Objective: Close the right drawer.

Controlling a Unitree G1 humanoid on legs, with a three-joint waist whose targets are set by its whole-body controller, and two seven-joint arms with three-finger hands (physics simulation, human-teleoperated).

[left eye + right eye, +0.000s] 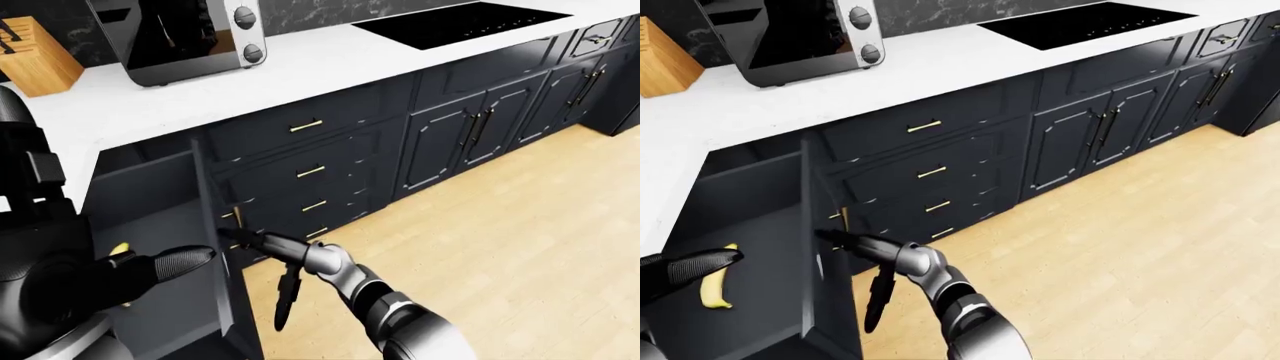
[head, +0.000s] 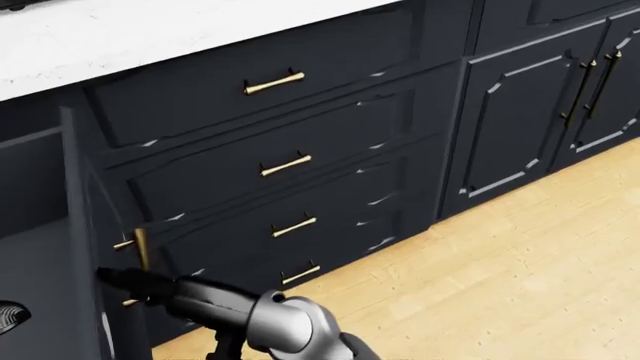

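The right drawer (image 1: 760, 247) is standing pulled far out of the dark navy cabinet run, sitting at approx 8 o'clock in the right-eye view, under the white countertop (image 1: 840, 90). Its front panel (image 1: 818, 247) is showing edge-on w/ a brass handle (image 1: 843, 221) on the outer face. Inside walls and floor are looking plain dark grey; a banana (image 1: 712, 289) is lying on the floor at approx 8 o'clock.

The right hand (image 1: 840, 240) is reaching from 6 o'clock toward the front panel, w/ fingertips touching or just beside the handle. One finger (image 1: 878, 296) is hanging straight down, so the hand is looking spread rather than clenched; can't tell if any finger is wrapping the handle.

The left hand (image 1: 150, 266) is hovering over the drawer interior at 8 o'clock in the left-eye view, one rounded finger pointing toward the panel, gripping nothing; how wide it's spread I can't tell.

At 3 o'clock of the drawer, a stack of four closed drawers (image 2: 270, 150) w/ brass pulls is sitting flush. On the countertop: toaster oven (image 1: 190, 34) at 11 o'clock, knife block (image 1: 35, 56) at 10, black cooktop (image 1: 460, 21) at 1. Light wood floor (image 1: 500, 240) is filling 4 o'clock.
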